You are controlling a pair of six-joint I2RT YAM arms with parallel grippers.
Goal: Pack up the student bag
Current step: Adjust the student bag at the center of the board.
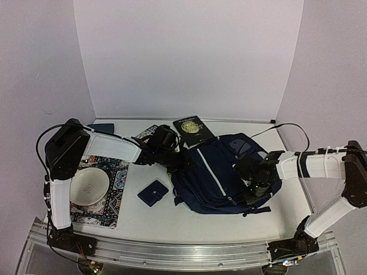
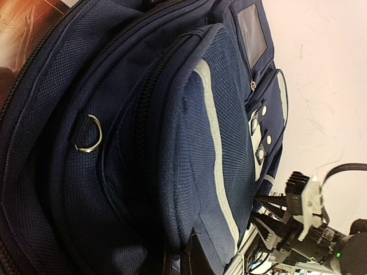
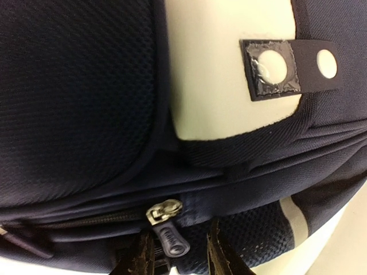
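A white desk [image 1: 172,215] is seen from above, closed in by pale lavender walls [image 1: 189,57] at the back and sides, with an aluminium rail [image 1: 172,252] along the near edge. The student bag [image 1: 221,172] is laid flat right of centre. To its left a small navy wallet [image 1: 153,193] is set, and further left a white plate [image 1: 90,186] on a patterned placemat [image 1: 112,203]. A dark book with a gold emblem [image 1: 194,130] and a dark-teal pouch [image 1: 103,127] are placed near the back wall. The left end effector [image 1: 174,158] is closed at the bag's upper-left edge; whether fabric is pinched cannot be told. Only the left wrist view shows a metal D-ring [image 2: 89,133] and a clear label window [image 2: 252,28]. Only the right wrist view shows the right end effector [image 3: 180,232] parted narrowly, holding nothing, with a zipper pull [image 3: 169,239] between its fingers, below a white studded patch [image 3: 269,63].
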